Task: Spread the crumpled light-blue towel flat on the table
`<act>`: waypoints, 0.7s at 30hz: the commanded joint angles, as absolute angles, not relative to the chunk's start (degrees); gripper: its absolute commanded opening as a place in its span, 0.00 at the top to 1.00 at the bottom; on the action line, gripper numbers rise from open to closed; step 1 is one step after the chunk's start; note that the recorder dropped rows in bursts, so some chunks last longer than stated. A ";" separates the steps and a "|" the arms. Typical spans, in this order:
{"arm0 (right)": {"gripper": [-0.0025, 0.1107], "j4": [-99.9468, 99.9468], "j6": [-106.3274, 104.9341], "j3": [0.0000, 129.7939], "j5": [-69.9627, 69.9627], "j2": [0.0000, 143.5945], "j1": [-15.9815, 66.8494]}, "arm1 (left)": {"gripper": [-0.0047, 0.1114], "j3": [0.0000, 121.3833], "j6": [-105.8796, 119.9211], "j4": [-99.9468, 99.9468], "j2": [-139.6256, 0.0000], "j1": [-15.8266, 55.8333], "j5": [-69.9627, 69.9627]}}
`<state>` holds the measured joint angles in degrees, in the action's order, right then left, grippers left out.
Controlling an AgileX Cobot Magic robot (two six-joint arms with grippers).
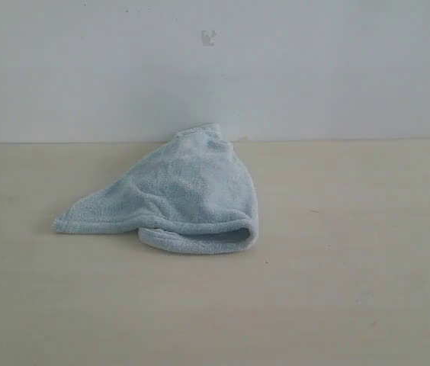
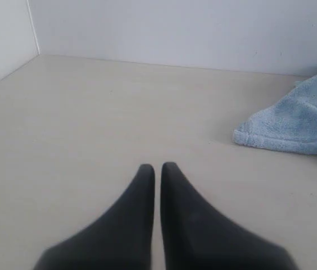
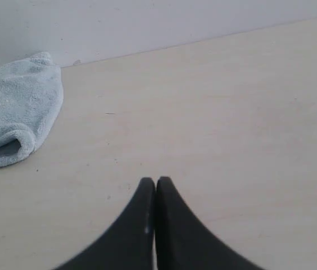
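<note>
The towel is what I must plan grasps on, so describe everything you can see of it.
The towel is pale light-blue fluffy terry with a stitched hem, crumpled into a roughly triangular heap. In the exterior view one corner points left, a peak lies toward the wall, and the near edge rolls into an open fold. It rests on the beige table; nothing else touches it.

A pale light-blue fluffy towel (image 1: 184, 194) lay crumpled in a folded heap. It rested mid-table on the plain beige table (image 1: 337, 290).
</note>
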<state>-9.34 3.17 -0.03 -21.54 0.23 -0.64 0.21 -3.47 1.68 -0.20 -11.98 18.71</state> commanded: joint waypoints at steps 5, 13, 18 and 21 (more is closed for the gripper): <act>0.98 -9.33 3.05 0.00 -21.25 0.00 -0.59 | 0.93 0.00 -3.35 1.45 0.00 -12.23 18.07; 0.98 -4.05 -5.45 0.00 -21.03 0.00 -0.60 | 0.93 0.00 -3.35 1.45 0.00 -12.23 18.07; 0.98 -1.17 -10.36 0.00 -20.28 0.00 -0.60 | 0.93 0.00 -3.35 1.45 0.00 -12.23 18.07; 0.98 1.38 -16.10 0.00 -18.72 0.00 -0.60 | 0.93 0.00 -3.35 1.45 0.00 -12.23 18.07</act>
<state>-1.25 -10.86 -0.03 -20.87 0.23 -0.64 0.21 -3.47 1.68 -0.20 -11.98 18.71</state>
